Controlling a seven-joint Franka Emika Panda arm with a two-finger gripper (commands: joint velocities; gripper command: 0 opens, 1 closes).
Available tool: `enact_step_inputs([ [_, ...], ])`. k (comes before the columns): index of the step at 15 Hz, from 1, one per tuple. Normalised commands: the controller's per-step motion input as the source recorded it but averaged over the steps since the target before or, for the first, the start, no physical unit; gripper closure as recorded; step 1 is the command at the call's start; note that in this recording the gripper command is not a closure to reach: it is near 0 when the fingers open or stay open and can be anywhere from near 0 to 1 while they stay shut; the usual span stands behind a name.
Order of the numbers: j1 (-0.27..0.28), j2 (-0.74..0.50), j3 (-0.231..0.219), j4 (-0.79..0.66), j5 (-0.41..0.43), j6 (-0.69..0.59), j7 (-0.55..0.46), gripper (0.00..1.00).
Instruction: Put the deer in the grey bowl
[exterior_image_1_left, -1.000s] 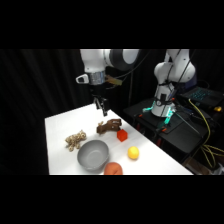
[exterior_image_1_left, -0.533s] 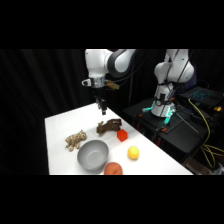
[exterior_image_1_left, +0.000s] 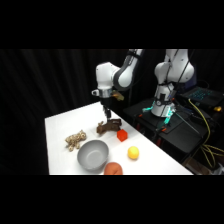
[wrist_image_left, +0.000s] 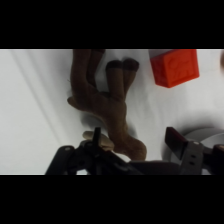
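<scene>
- One arm has come lower over the half second: in the side view its gripper (exterior_image_1_left: 106, 116) now hangs right over the deer (exterior_image_1_left: 109, 126), where earlier it stood clearly higher above the toy.
- The table things lie as they did before: deer, grey bowl (exterior_image_1_left: 93, 154), tan spotted plush animal (exterior_image_1_left: 75, 139), red block (exterior_image_1_left: 122, 135), yellow ball (exterior_image_1_left: 133, 152) and an orange-red round thing (exterior_image_1_left: 113, 169) at the lower edge of the white table (exterior_image_1_left: 65, 122).
- In the side view the deer lies at the frame's middle, its long axis running left to right, just upper right of the bowl and beside the red block.
- In the wrist view the deer (wrist_image_left: 102, 97) runs from top to bottom of the frame, stubby legs toward the top, the red block (wrist_image_left: 174, 66) at upper right.
- The gripper (wrist_image_left: 135, 145) stands open, its two fingers set wide to either side of the deer's lower end, holding nothing.
</scene>
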Motion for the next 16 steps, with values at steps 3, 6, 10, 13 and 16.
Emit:
enact_step_inputs([
  [3, -0.062, 0.48, 0.053, 0.13, 0.06, 0.49, 0.1, 0.0],
  [6, -0.093, 0.41, 0.079, 0.2, -0.002, 0.3, 0.13, 0.0],
  [10, -0.113, 0.16, 0.133, 0.13, -0.011, 0.11, 0.08, 1.0],
  [13, -0.017, -0.03, 0.016, 0.04, -0.101, 0.02, 0.13, 1.0],
  [16, 0.016, -0.18, -0.053, -0.01, -0.146, -0.13, 0.13, 0.67],
])
